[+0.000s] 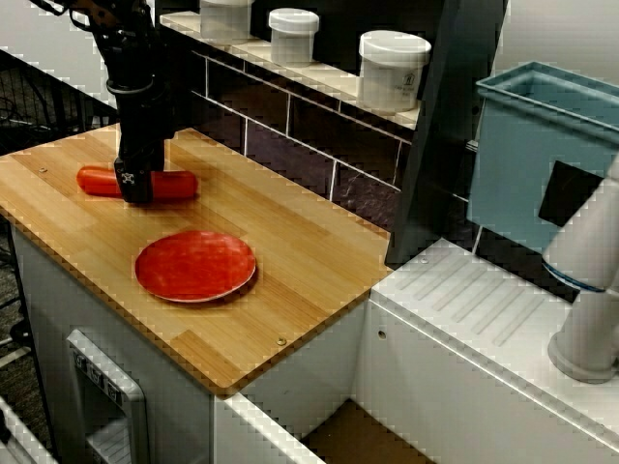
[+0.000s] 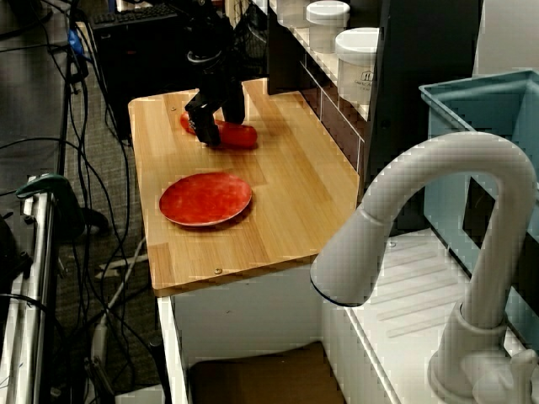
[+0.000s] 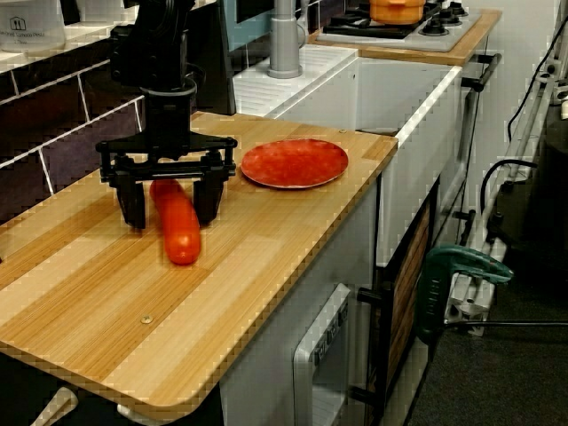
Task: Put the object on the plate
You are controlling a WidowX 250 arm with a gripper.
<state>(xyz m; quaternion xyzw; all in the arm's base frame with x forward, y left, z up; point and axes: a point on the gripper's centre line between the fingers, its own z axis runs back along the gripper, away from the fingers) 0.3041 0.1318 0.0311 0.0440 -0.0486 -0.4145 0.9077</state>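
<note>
The object, a long glossy red-orange sausage (image 1: 169,185) (image 2: 238,135) (image 3: 178,227), lies flat on the wooden counter near the tiled back wall. My gripper (image 1: 135,188) (image 2: 219,124) (image 3: 170,216) stands straight down over its middle, open. In the view from the counter's end, one black finger (image 3: 133,201) is on either side of the sausage, with a gap to each. The fingertips reach down almost to the wood. The red plate (image 1: 195,266) (image 2: 205,199) (image 3: 294,162) sits bare on the counter a short way off, toward the sink end.
White lidded jars (image 1: 394,70) stand on the ledge above the tiled wall. Past the counter's end are a white drainboard (image 1: 484,309), a curved faucet (image 2: 421,210) and a blue bin (image 1: 542,145). The counter's front edge (image 3: 293,257) drops off beside the plate.
</note>
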